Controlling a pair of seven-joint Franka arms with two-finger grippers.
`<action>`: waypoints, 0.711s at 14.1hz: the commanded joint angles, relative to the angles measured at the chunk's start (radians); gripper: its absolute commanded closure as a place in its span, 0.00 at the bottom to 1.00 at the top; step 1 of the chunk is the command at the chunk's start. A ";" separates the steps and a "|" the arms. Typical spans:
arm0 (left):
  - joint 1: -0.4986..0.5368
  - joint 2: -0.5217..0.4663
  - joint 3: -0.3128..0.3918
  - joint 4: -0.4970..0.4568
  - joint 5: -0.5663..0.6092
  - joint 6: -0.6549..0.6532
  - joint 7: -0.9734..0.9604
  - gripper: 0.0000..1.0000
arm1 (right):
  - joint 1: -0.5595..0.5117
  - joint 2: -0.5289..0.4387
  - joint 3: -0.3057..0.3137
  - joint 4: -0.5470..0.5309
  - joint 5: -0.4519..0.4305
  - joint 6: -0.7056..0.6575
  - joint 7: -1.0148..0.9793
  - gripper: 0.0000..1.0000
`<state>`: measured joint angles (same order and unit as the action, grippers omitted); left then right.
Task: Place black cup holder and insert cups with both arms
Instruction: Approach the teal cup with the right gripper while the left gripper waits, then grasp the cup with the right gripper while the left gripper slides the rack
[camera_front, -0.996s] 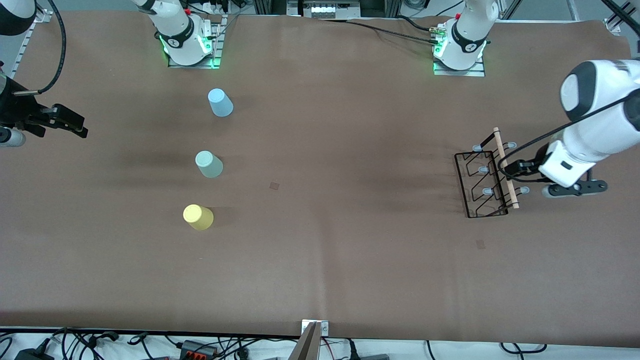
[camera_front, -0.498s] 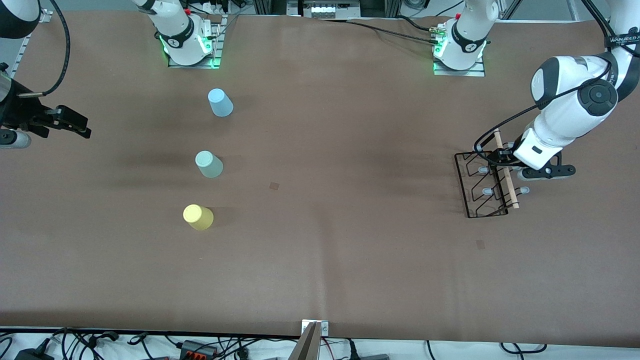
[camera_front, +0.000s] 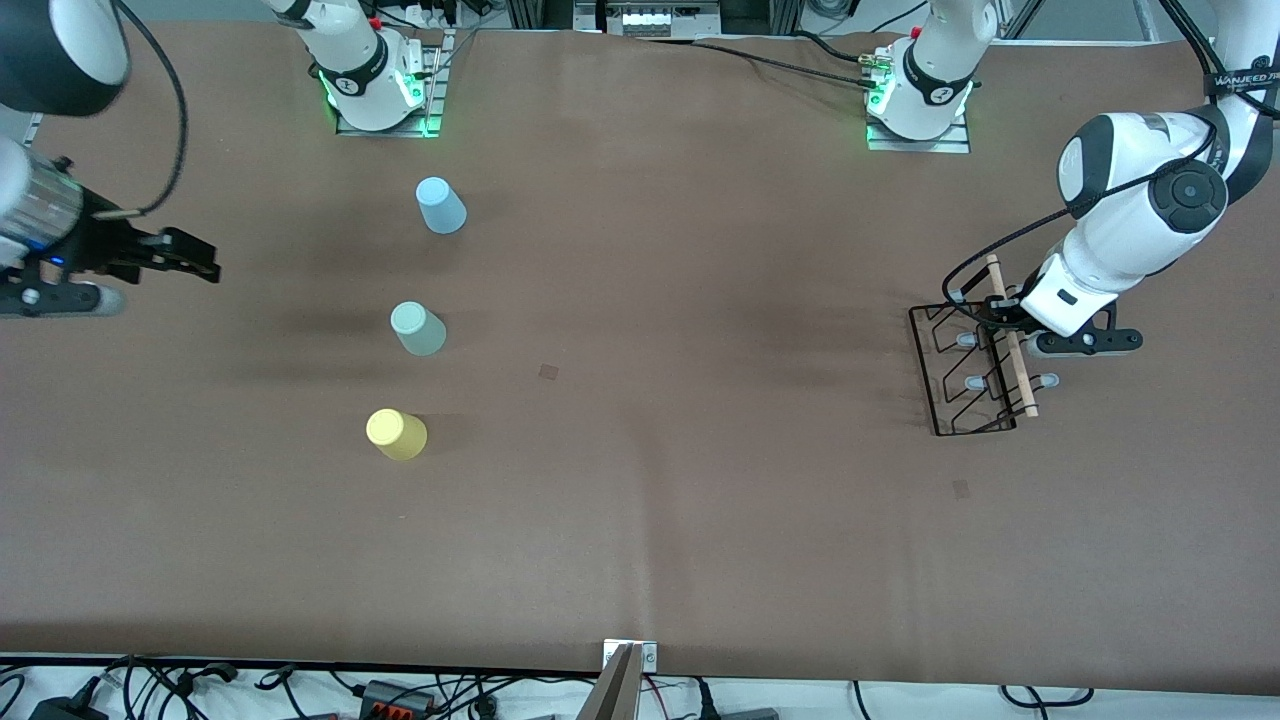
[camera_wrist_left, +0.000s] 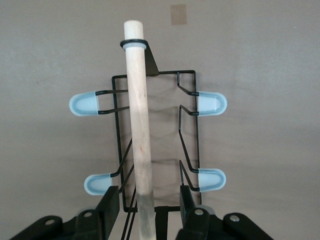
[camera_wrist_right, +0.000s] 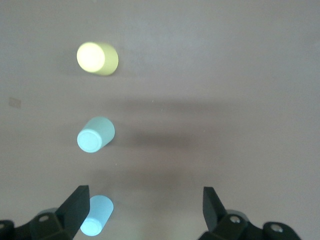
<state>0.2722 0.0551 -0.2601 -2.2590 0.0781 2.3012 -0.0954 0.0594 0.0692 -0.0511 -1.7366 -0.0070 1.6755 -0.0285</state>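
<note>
The black cup holder stands at the left arm's end of the table, its wooden rod handle on top. My left gripper is low over the end of the rod that lies farther from the front camera. In the left wrist view the rod runs between its fingers, with a gap on each side, so the left gripper is open. Three cups stand upside down toward the right arm's end: light blue, pale green, yellow. My right gripper hangs open beside them, holding nothing.
The right wrist view shows the yellow cup, the green cup and the blue cup on bare brown table, the blue one by one finger of the right gripper. Both arm bases stand along the table's far edge.
The left gripper moved away from the front camera and down onto the rod, and its fingers have narrowed round it. The right gripper has drifted toward the cups.
</note>
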 joint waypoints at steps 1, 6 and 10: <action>0.019 -0.023 -0.005 -0.037 -0.012 0.034 0.029 0.66 | 0.049 0.056 -0.003 -0.023 0.018 0.009 -0.013 0.00; 0.027 -0.017 -0.007 -0.037 -0.017 0.031 0.014 0.99 | 0.155 0.200 -0.003 -0.027 0.068 0.093 0.004 0.00; 0.004 -0.024 -0.066 -0.016 -0.021 0.006 -0.007 0.99 | 0.244 0.219 -0.003 -0.156 0.068 0.240 0.131 0.00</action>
<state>0.2850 0.0545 -0.2768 -2.2745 0.0781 2.3198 -0.0954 0.2638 0.3166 -0.0462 -1.8009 0.0513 1.8373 0.0495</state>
